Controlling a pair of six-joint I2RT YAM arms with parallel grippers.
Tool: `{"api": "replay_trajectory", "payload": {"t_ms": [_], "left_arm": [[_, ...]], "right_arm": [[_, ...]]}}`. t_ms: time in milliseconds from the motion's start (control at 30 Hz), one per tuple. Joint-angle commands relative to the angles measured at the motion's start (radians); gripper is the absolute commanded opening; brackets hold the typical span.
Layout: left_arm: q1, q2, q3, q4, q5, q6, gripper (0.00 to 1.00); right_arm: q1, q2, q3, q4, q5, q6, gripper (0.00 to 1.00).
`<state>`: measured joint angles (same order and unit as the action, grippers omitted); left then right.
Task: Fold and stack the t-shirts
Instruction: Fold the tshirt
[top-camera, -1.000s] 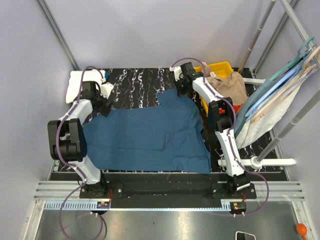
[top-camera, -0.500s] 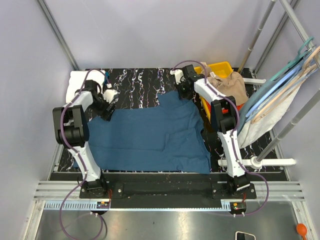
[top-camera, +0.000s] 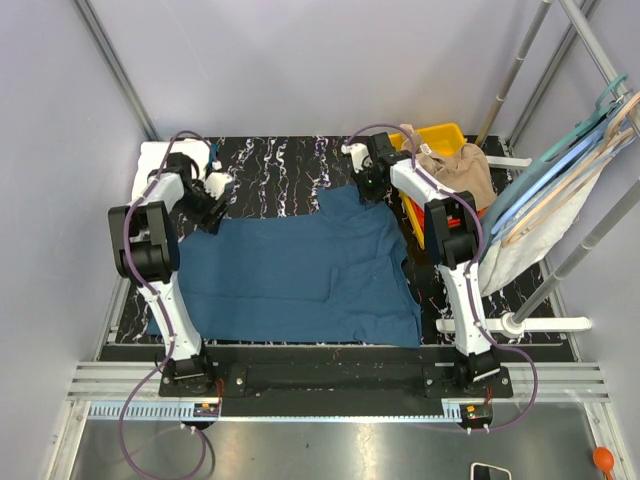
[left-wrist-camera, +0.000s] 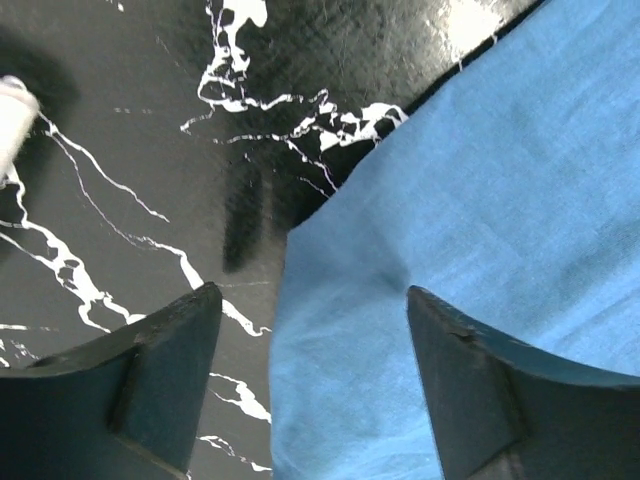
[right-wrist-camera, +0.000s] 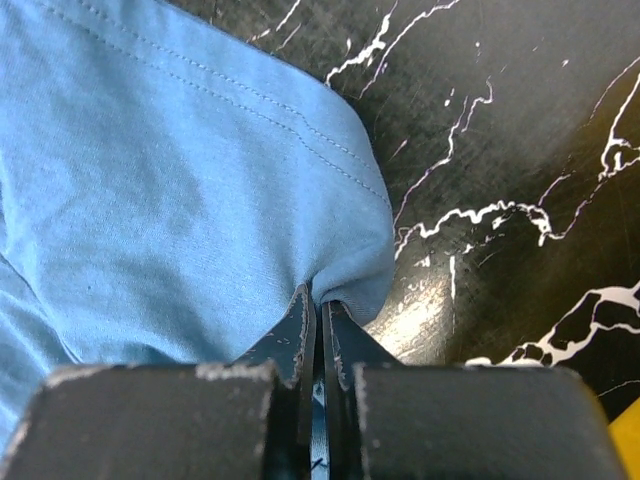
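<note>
The large dark teal-blue t-shirt (top-camera: 300, 270) lies spread flat on the black marbled table (top-camera: 270, 165). My left gripper (top-camera: 213, 216) is open over the shirt's far left corner (left-wrist-camera: 420, 300), its fingers (left-wrist-camera: 160, 370) astride the cloth edge. My right gripper (top-camera: 366, 188) is shut on the shirt's far right corner (right-wrist-camera: 345, 275), pinching a fold of the hem. A white t-shirt (top-camera: 152, 165) lies folded at the far left. A tan t-shirt (top-camera: 462, 168) is heaped in the yellow bin, with a bit of red-orange cloth (top-camera: 470, 216) below it.
A yellow bin (top-camera: 440, 135) stands at the far right. Pale blue and beige hangers (top-camera: 560, 180) with white cloth hang on a rack at the right. Metal poles stand at the back corners.
My left gripper has come down at the shirt's far left corner. My right gripper has shifted slightly toward the front with the shirt's corner.
</note>
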<state>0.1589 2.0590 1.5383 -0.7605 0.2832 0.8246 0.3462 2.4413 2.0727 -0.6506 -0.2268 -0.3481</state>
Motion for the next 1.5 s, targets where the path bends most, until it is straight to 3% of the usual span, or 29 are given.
{"api": "replay_trajectory", "payload": {"t_ms": [0, 333, 667, 733, 1133, 1467], "left_arm": [[0.004, 0.044, 0.075, -0.048, 0.062, 0.030, 0.69], [0.008, 0.108, 0.126, -0.135, 0.063, 0.067, 0.52], [0.005, 0.104, 0.143, -0.141, 0.047, 0.028, 0.16], [0.004, 0.095, 0.140, -0.142, 0.028, 0.016, 0.00], [-0.022, -0.061, 0.122, -0.138, -0.075, -0.073, 0.00], [-0.082, -0.255, -0.020, -0.138, -0.212, -0.094, 0.00]], "right_arm": [[0.016, -0.073, -0.031, -0.009, 0.023, -0.029, 0.00], [0.040, -0.102, -0.069, 0.002, 0.049, -0.046, 0.00], [0.060, -0.154, -0.108, 0.017, 0.090, -0.072, 0.00], [0.062, -0.169, -0.106, 0.016, 0.098, -0.078, 0.00], [0.066, -0.309, -0.128, 0.022, 0.141, -0.111, 0.00], [0.094, -0.468, -0.324, 0.031, 0.116, -0.108, 0.00]]}}
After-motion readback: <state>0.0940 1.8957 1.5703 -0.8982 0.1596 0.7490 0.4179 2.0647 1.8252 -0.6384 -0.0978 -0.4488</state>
